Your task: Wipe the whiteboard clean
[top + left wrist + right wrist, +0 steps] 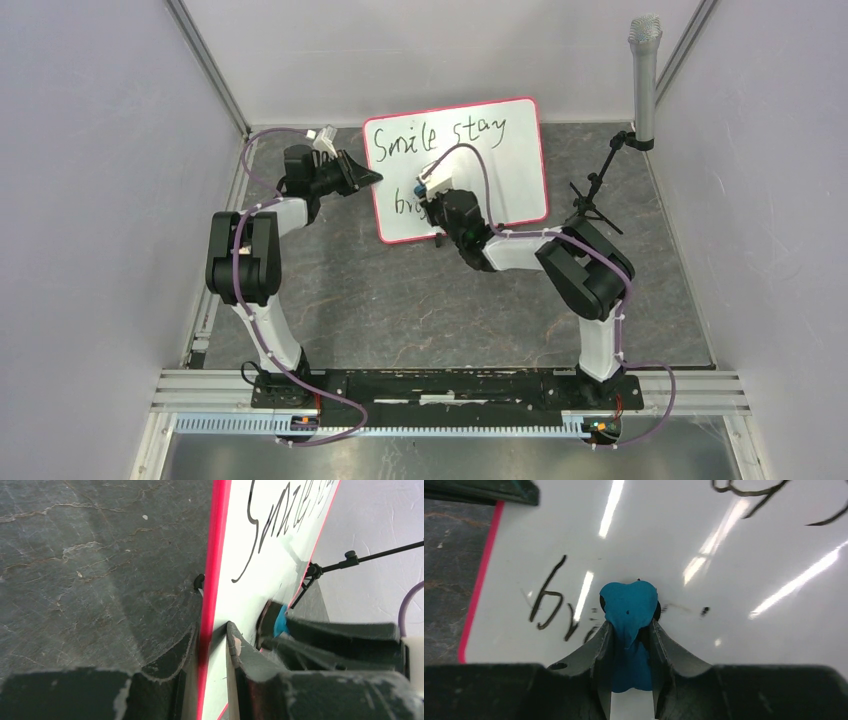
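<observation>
The whiteboard [500, 180], white with a pink-red frame, stands tilted at the back middle of the table. It bears black writing, "Smile stay" on top and "br..." lower left. My left gripper [372, 178] is shut on the board's left edge; in the left wrist view its jaws clamp the pink frame [215, 580]. My right gripper [432, 190] is shut on the blue eraser [629, 605] and presses it against the board [724, 555] just right of the letters "br" [549, 605]. Faint smudges lie right of the eraser. The eraser also shows in the left wrist view [280, 622].
A grey microphone [645, 70] on a thin black stand [595, 195] is at the back right, close to the board's right edge. Grey walls enclose the dark stone-patterned table [400, 300] on three sides.
</observation>
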Robot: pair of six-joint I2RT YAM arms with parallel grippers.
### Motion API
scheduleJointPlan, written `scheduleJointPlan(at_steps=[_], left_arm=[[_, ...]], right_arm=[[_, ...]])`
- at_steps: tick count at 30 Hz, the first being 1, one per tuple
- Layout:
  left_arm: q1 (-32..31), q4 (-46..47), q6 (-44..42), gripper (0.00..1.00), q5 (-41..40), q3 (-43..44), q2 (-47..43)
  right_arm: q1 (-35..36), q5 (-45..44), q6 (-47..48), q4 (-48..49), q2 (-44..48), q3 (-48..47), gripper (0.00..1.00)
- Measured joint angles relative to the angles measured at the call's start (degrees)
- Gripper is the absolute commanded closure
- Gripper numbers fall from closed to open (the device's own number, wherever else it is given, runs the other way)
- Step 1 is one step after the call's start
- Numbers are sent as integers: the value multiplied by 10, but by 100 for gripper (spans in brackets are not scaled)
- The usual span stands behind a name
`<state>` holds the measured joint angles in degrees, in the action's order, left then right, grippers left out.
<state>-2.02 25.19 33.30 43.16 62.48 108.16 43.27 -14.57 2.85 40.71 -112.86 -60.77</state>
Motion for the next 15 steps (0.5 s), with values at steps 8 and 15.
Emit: scheduleJointPlan(at_steps=[8,15], left_arm=[[-2,-21,-3,98,-10,8,0],[-3,-33,-7,98,-11,10,0]], right_arm=[[-83,-24,-1,-7,33,13,100],[-82,-34,8,-9,33,12,100]])
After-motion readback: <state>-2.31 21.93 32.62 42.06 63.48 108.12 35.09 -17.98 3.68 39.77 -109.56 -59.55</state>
